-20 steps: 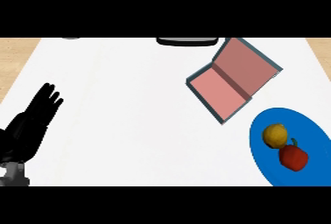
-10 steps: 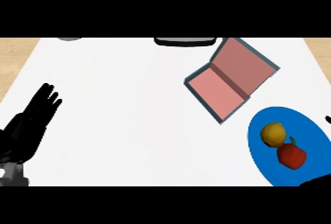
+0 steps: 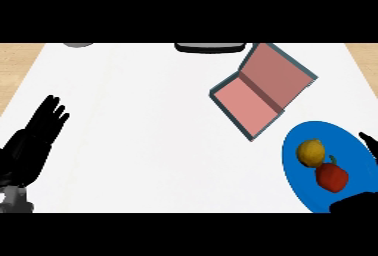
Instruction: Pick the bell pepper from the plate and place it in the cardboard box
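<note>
A red bell pepper [image 3: 331, 176] lies on a blue plate [image 3: 301, 175] at the lower right, just below a yellow fruit [image 3: 311, 151]. The cardboard box [image 3: 262, 88], open with a pink inside, sits up and left of the plate. My right hand [image 3: 357, 202] comes in at the lower right corner over the plate's near edge, with one finger [image 3: 369, 143] showing at the right edge; its fingers are mostly out of frame. My left hand [image 3: 37, 137] rests open at the left, fingers up, holding nothing.
A dark object [image 3: 209, 47] sits at the counter's far edge in the middle, and a grey one [image 3: 77, 44] at the far left. Wooden floor shows beyond the white counter [image 3: 148, 125] on both sides.
My right hand has come into view at the lower right corner and moved up over the plate's near edge. The left hand has stayed where it was.
</note>
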Robot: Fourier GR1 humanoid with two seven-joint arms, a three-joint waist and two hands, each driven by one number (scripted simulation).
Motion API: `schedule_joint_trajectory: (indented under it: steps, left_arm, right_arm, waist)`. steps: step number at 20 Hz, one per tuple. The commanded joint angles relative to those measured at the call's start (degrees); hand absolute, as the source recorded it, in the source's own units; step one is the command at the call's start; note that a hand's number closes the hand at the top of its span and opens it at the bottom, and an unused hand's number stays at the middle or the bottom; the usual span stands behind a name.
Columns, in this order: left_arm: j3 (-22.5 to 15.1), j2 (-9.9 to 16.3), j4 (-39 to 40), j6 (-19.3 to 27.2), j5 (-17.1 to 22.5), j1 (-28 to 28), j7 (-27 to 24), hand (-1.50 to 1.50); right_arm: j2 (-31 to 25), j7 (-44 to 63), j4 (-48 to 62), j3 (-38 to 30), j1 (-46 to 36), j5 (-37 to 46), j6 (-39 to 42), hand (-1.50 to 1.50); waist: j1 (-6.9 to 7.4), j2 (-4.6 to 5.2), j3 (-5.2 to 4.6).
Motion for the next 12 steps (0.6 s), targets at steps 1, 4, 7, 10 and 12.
schedule_joint_trajectory:
  steps: [1, 4, 7, 10, 12]
  left_arm:
    - [-2.03, -3.60, 2.01, 0.64, -3.10, -1.07, -1.10, 0.00]
    - [3.43, 1.32, -1.30, -3.04, 0.65, 0.48, 2.21, 0.00]
    - [1.59, -2.38, 1.23, -2.14, -2.20, -0.16, -0.70, 0.00]
    - [1.72, -2.89, 1.68, -1.83, -3.07, -0.63, -0.64, 0.00]
    - [1.46, -3.68, 0.26, -1.96, -3.12, 0.16, 0.36, 0.00]
  right_arm:
    - [3.18, 1.08, 3.05, -0.02, -3.27, 3.85, 3.42, -1.50]
    - [0.83, 5.13, -2.66, -3.35, -2.90, 1.33, 8.18, -1.50]
    - [5.32, 2.70, 3.67, -0.31, -4.45, 7.01, 7.15, -1.50]
    - [5.50, 1.86, 5.75, -1.28, -4.93, 6.53, 9.27, -1.50]
    - [7.87, 1.82, 6.43, -0.44, -4.58, 8.33, 8.66, -1.50]
  waist:
    - [-0.06, 0.03, 0.00]
    - [-0.12, -0.08, -0.02]
    - [0.07, 0.02, -0.01]
    - [-0.04, 0.02, -0.01]
    - [-0.03, -0.01, 0.00]
